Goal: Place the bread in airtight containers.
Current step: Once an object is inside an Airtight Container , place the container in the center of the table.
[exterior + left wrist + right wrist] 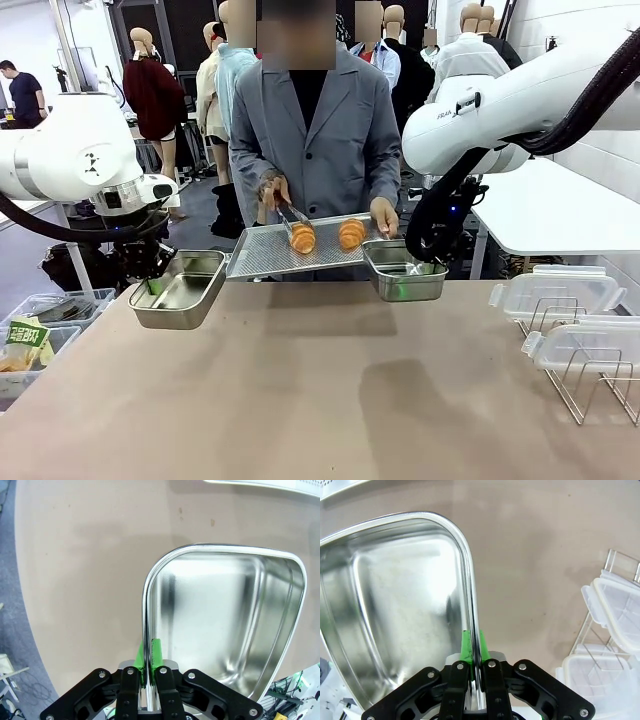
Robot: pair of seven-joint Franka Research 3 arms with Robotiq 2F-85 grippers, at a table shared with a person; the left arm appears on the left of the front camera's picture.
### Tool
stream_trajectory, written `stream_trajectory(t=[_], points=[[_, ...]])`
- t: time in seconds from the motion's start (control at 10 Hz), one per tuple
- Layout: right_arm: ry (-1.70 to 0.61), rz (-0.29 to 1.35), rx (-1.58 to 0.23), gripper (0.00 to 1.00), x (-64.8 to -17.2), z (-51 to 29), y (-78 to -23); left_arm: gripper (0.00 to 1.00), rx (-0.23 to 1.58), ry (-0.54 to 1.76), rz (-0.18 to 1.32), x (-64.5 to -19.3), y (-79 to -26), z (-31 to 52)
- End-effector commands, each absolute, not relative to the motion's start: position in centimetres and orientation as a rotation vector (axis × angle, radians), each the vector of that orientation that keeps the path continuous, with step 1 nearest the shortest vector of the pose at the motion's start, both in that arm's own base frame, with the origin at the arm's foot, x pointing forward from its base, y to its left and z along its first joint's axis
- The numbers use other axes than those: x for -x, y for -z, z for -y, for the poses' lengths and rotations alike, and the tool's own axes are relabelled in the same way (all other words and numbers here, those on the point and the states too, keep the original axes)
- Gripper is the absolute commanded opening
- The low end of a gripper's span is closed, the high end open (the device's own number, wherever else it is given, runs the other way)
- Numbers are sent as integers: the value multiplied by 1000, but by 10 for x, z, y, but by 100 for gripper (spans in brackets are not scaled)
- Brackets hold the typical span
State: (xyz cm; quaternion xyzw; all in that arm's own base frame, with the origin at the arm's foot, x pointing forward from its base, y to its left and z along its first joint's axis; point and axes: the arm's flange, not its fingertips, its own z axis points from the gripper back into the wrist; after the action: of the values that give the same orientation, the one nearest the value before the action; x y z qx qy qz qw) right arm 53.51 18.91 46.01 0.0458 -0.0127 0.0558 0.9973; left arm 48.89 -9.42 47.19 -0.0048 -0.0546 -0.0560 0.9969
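Clamped on pan rims, both: left gripper [150, 655] on the left steel pan [190, 285], right gripper [472, 645] on the right steel pan [405, 288] — likely to keep them steady and open for filling (clear lids [555, 292] parked at the right). Two croissants [351, 233] lying on the person's perforated tray [262, 258], far side, between the grippers — apart from both.

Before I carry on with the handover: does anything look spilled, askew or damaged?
Nothing spilled or damaged. The two croissants sit on the perforated tray, which the person holds tilted. The left pan and right pan are each clamped by the rim in shut jaws; the left one looks slightly askew.
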Motion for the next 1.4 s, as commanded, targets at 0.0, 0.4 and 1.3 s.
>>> stream_trajectory(t=[0.0,0.4,1.3], points=[[-109,48,-95,0,-530,-187,-460,0,8,129,133,-490,-474,93],[-109,48,-95,0,-530,-187,-460,0,8,129,133,-490,-474,93],[-109,48,-95,0,-530,-187,-460,0,8,129,133,-490,-474,93]])
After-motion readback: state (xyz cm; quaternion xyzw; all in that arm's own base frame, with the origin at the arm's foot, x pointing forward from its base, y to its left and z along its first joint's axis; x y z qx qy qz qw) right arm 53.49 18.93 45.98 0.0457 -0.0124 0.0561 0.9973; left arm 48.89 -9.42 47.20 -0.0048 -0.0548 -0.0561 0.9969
